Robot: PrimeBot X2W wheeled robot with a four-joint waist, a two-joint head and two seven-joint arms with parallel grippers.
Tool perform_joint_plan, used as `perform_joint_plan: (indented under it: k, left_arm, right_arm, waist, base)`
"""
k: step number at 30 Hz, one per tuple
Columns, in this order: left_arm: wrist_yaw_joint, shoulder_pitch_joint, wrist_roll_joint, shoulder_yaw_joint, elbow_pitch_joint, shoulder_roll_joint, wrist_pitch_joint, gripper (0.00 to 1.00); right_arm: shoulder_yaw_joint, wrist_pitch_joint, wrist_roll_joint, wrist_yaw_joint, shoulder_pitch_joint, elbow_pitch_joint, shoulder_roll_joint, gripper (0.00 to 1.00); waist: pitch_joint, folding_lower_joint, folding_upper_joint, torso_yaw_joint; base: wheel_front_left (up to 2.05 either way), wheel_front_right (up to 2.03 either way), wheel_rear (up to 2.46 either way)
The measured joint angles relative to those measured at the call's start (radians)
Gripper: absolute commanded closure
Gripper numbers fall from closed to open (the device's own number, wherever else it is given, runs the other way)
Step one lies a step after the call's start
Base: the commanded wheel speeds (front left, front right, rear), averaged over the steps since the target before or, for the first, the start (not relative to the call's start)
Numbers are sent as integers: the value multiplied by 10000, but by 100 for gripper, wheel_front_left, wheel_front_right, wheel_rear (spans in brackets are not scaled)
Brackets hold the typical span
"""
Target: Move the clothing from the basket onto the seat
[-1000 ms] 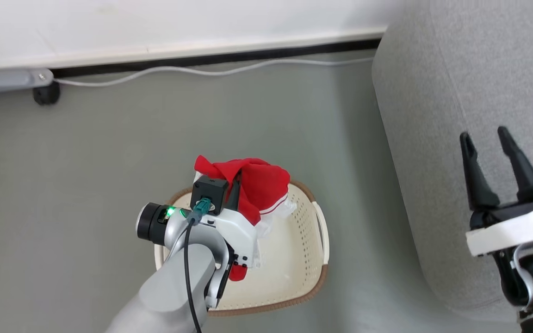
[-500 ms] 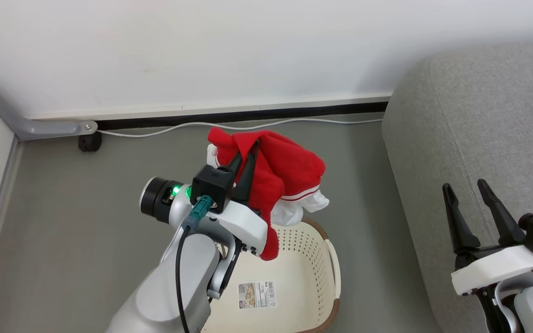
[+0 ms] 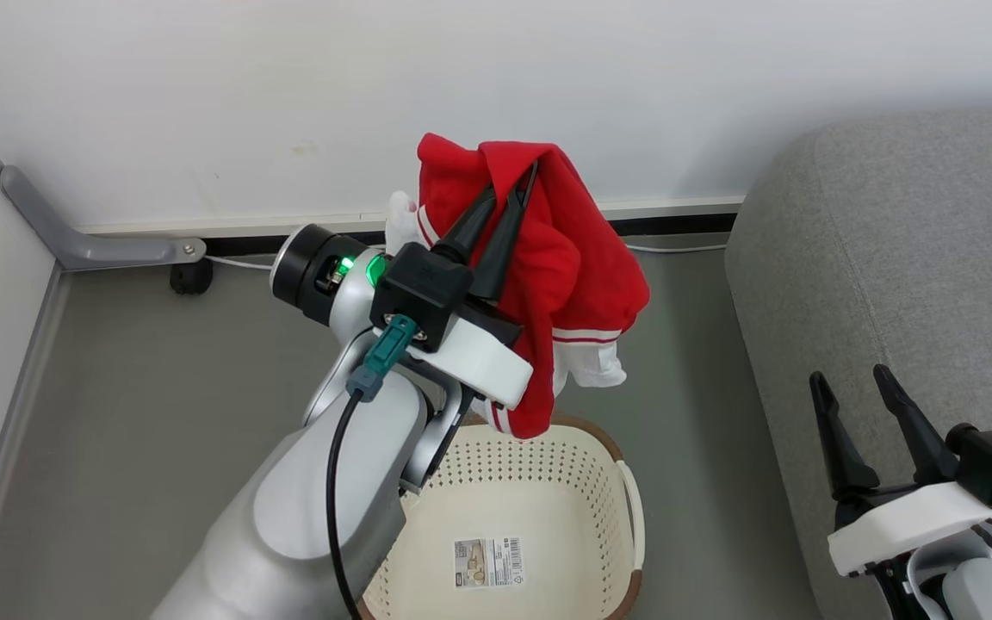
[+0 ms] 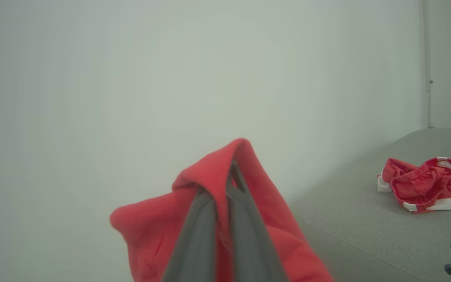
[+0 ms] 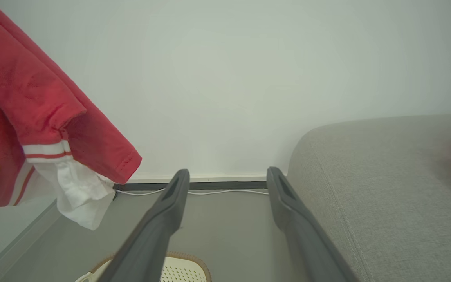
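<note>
Carrying step right now: the left gripper (image 3: 513, 178) is clamped on the clothing (image 3: 573, 267), a red piece with white trim. It dangles in the air above the far rim of the basket (image 3: 548, 448), clear of it. The basket looks emptied, with just a label (image 3: 487, 561) on its floor. Another red garment (image 4: 425, 184) already lies on the seat (image 3: 892, 258). The right gripper (image 3: 847, 373) hangs spread and empty by the seat's edge.

Next, I'd guess, bring the open right gripper to the cloth and close it there, then let go with the left.

Versus half a second back, the bundle sits higher above the rim, though the camera tilted up too.
</note>
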State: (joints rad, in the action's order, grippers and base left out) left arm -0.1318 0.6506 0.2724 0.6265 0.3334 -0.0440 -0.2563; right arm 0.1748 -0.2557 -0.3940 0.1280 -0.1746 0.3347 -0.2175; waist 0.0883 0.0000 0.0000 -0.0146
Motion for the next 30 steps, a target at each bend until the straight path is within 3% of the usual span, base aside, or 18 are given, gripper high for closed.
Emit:
perform_joint_plan:
  k: [13,18,22,30]
  left_arm:
    - [77,319,-8,77,-148,15,0,100]
    - [75,319,-8,257,-219,17,-6,100]
    - [75,319,4,506,-251,21,-6,100]
    - [27,318,128,765,-303,25,-6,100]
  right_arm:
    - [470,0,-54,0,-26,-10,-31,0]
    - [1971,0,-355,0,-974,-713,-813,0]
    - [3453,0,-809,0,-2371,-1229,-1797,0]
    - [5716,-2,-1624,0,-4031,-1457,-2706,0]
  waist:
    - [142,0,0,-109]
    - [269,0,0,-115]
    - [316,0,0,-85]
    - [333,0,0,-3]
  base:
    - [0,0,0]
    - [0,0,0]
    - [0,0,0]
    - [0,0,0]
